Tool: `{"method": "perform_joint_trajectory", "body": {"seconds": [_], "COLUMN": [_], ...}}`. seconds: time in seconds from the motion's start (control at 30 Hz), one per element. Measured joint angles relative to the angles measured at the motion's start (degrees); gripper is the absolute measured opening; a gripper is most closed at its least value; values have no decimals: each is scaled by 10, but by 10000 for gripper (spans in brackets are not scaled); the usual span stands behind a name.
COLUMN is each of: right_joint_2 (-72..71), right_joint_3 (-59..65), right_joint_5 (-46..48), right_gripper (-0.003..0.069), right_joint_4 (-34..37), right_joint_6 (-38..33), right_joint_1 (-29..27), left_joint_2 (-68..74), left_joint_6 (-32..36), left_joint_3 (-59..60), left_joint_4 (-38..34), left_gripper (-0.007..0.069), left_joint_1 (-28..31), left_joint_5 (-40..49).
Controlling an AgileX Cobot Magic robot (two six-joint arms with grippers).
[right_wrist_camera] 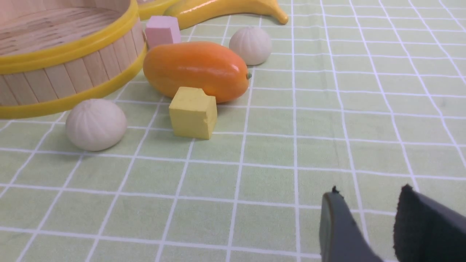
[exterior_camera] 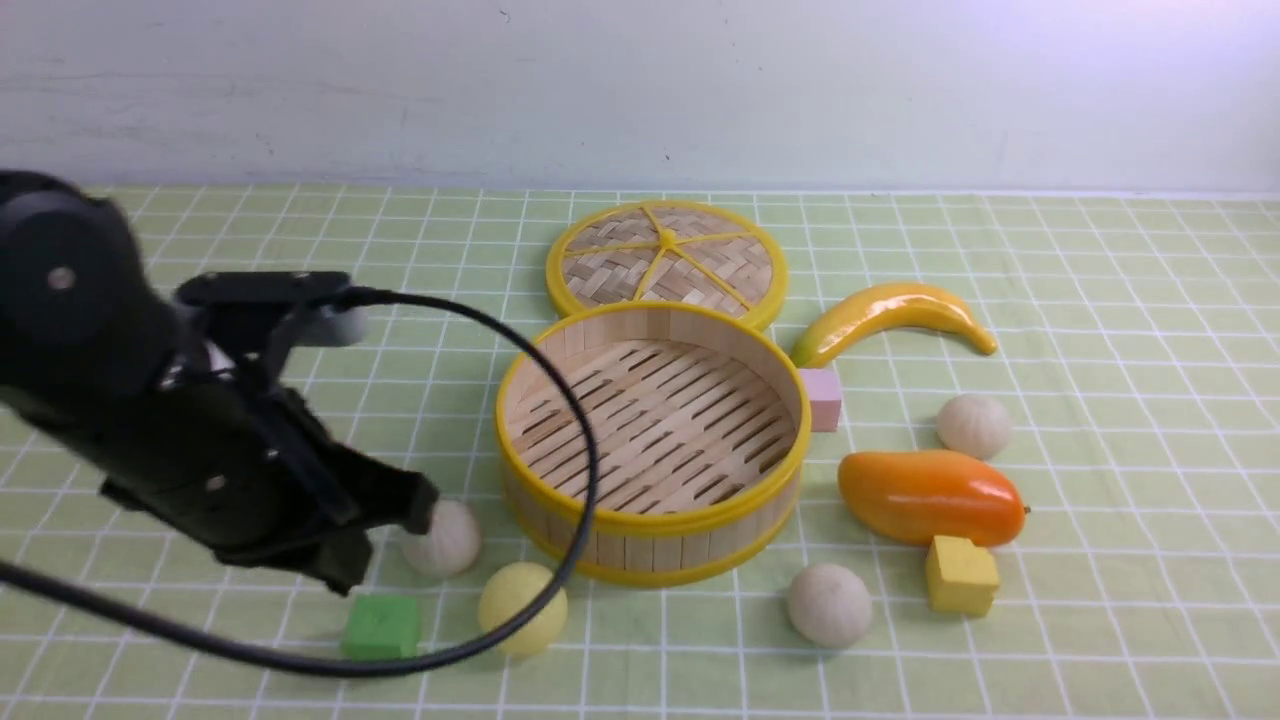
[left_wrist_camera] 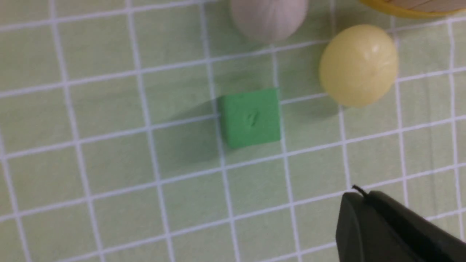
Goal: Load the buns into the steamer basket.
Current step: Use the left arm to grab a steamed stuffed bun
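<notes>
The steamer basket (exterior_camera: pixel 640 548) stands mid-table with nothing on its slatted floor. Several buns lie around it on the cloth: an off-white one (exterior_camera: pixel 445 540) and a pale yellow one (exterior_camera: pixel 520 605) at its front left, another off-white one (exterior_camera: pixel 828 603) at its front right, and one more (exterior_camera: pixel 973 425) further right. My left gripper (left_wrist_camera: pixel 358 194) is shut and empty, moving well above the table, near the yellow bun (left_wrist_camera: pixel 358 65). My right gripper (right_wrist_camera: pixel 367 193) is open and empty, well short of the nearest bun (right_wrist_camera: pixel 95 124); it is out of the front view.
The woven lid (exterior_camera: pixel 665 262) lies behind the basket. A banana (exterior_camera: pixel 890 315), pink cube (exterior_camera: pixel 822 398), orange mango (exterior_camera: pixel 930 495) and yellow cube (exterior_camera: pixel 960 575) sit to its right. A green cube (exterior_camera: pixel 380 625) lies under my left arm, whose black cable (exterior_camera: pixel 585 440) loops across the basket's front.
</notes>
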Motion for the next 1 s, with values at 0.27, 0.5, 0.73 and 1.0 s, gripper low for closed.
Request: {"method": "perform_joint_trajectory", "body": {"seconds": [0.27,0.5,0.73,1.0], "right_joint_2": [0,0,0,0], "right_joint_3": [0,0,0,0], "right_joint_5": [0,0,0,0], "right_gripper": [239,239,239,239], "right_joint_4": [0,0,0,0], "right_joint_6": [0,0,0,0], "right_joint_1": [0,0,0,0], "left_joint_2": [134,212,250,273], "left_joint_6": [-5,-9,-11,-12], "left_joint_3": [-76,-125,-131,-132], "left_joint_4": [30,69,98,103], "left_gripper": [11,190,255,211], "left_joint_1": [-8,-8,-8,-8], "left_joint_5": [-24,-36,-70,-98]}}
